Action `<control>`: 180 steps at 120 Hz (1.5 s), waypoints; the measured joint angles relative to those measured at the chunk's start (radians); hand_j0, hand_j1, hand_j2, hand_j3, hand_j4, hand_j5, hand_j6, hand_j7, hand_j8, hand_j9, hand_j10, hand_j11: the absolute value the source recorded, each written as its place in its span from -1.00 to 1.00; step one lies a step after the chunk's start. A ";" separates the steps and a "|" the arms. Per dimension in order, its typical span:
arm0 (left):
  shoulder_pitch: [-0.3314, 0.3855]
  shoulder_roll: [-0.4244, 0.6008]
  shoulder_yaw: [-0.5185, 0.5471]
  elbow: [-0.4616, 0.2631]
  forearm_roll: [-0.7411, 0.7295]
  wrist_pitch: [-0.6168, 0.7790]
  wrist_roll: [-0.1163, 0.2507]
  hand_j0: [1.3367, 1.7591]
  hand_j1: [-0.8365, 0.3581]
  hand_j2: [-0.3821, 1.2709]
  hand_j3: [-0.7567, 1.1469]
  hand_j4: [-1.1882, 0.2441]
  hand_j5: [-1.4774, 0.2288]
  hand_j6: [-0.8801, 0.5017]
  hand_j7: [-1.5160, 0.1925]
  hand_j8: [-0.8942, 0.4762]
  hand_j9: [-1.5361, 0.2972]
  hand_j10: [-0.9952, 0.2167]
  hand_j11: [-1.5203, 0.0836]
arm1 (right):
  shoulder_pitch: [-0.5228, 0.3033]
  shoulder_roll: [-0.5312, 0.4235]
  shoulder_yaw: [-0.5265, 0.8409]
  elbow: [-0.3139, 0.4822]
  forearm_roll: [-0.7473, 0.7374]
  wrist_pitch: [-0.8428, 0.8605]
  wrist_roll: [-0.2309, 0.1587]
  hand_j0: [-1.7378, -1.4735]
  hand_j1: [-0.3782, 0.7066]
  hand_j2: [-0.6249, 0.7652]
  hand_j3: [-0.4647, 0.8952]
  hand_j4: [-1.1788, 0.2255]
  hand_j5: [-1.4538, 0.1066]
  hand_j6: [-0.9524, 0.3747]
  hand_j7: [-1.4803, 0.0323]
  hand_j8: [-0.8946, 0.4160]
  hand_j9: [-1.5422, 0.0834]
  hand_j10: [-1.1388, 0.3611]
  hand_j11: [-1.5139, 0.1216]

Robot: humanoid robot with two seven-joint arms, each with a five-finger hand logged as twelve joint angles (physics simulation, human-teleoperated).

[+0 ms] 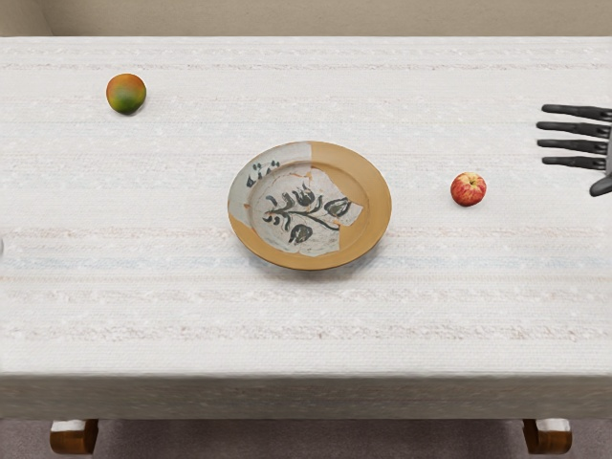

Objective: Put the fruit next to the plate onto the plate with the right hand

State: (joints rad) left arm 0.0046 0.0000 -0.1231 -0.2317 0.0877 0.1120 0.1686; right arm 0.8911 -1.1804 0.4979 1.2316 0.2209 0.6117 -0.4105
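The apple (468,188) lies on the tabletop (306,316) near the plate (368,182), on its right, not touching. The right hand (583,145) hovers beyond it, fingers (564,127) spread, empty. The apple looks light, firm, smooth and apt to roll, so wrapping its middle seems best

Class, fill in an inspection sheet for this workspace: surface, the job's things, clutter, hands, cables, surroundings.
Surface: table covered by a pale woven cloth.
Job's things: red apple lies on the cloth to the right of the plate, apart from it; no fruit on the plate.
Clutter: green-orange fruit near the far left corner.
Hands: right hand at the right edge, fingers spread, holding nothing; left hand not seen.
Cables: nothing seen.
Surroundings: beige wall behind; wooden table feet below.
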 joint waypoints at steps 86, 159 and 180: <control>0.000 0.000 0.000 0.000 0.000 0.000 0.000 0.52 0.97 -0.54 -0.21 0.65 0.72 0.26 0.76 0.29 0.66 0.63 0.88 | 0.170 0.287 -0.092 0.445 -0.948 -0.814 -0.194 -0.40 -0.76 -0.12 -0.32 0.55 0.72 0.30 0.81 0.23 0.76 0.40 0.72; 0.000 0.000 0.000 0.000 0.000 0.000 0.000 0.52 0.97 -0.54 -0.21 0.65 0.72 0.26 0.76 0.29 0.66 0.63 0.88 | 0.275 0.622 -0.488 0.052 -1.177 -1.113 -0.200 -0.40 -0.83 -0.11 -0.32 0.60 0.77 0.35 0.86 0.28 0.81 0.44 0.76; 0.000 0.000 0.000 0.000 0.000 0.000 0.000 0.52 0.97 -0.54 -0.21 0.65 0.72 0.26 0.76 0.29 0.66 0.63 0.88 | 0.224 0.714 -0.496 -0.045 -1.190 -1.156 -0.200 -0.40 -0.84 -0.11 -0.32 0.60 0.78 0.35 0.87 0.28 0.82 0.45 0.77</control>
State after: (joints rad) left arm 0.0046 0.0000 -0.1229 -0.2316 0.0876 0.1120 0.1687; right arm 1.1154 -0.4669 0.0018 1.1864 -0.9692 -0.5442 -0.6109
